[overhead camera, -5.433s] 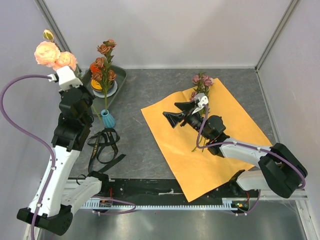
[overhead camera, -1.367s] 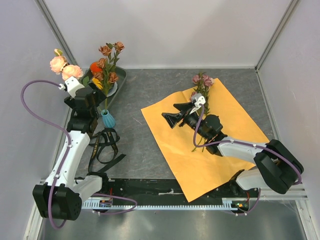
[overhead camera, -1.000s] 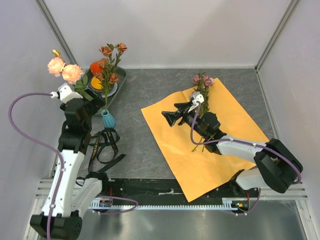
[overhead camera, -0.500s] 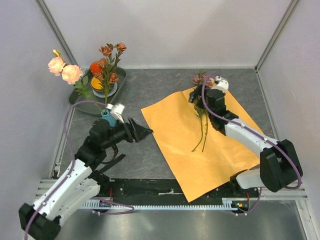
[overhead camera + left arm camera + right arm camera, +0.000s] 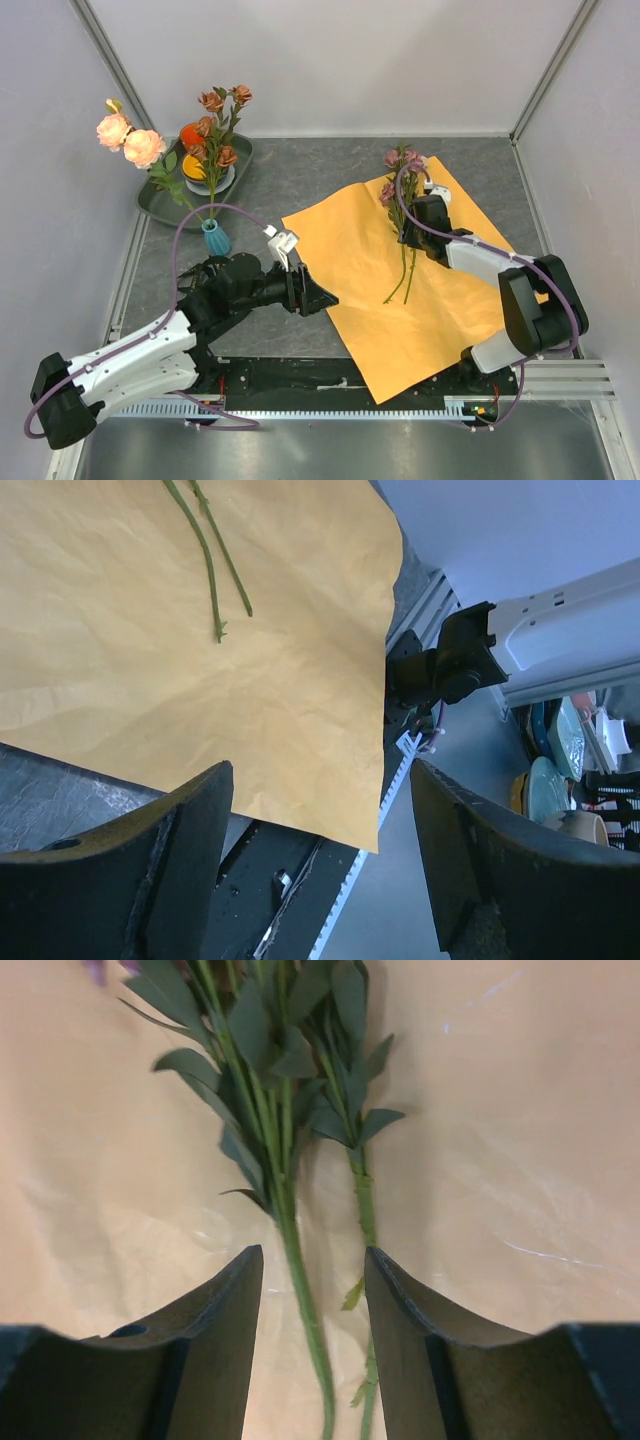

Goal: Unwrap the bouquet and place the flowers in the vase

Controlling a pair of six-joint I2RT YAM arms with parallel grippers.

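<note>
Crinkled orange paper sheet (image 5: 440, 312), leafy green stems (image 5: 292, 1240), small teal vase (image 5: 215, 239)

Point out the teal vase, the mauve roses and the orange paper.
teal vase (image 5: 215, 240), top view, on its ribbed body.
mauve roses (image 5: 403, 160), top view, on the flower heads.
orange paper (image 5: 470, 300), top view, on a bare stretch toward its right side.

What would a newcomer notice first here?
The bright orange paper spread at centre-right stands out first, mauve roses lying on it with the right end effector straddling their stems. At far left, peach roses and rust roses tower over the small teal vase.
</note>
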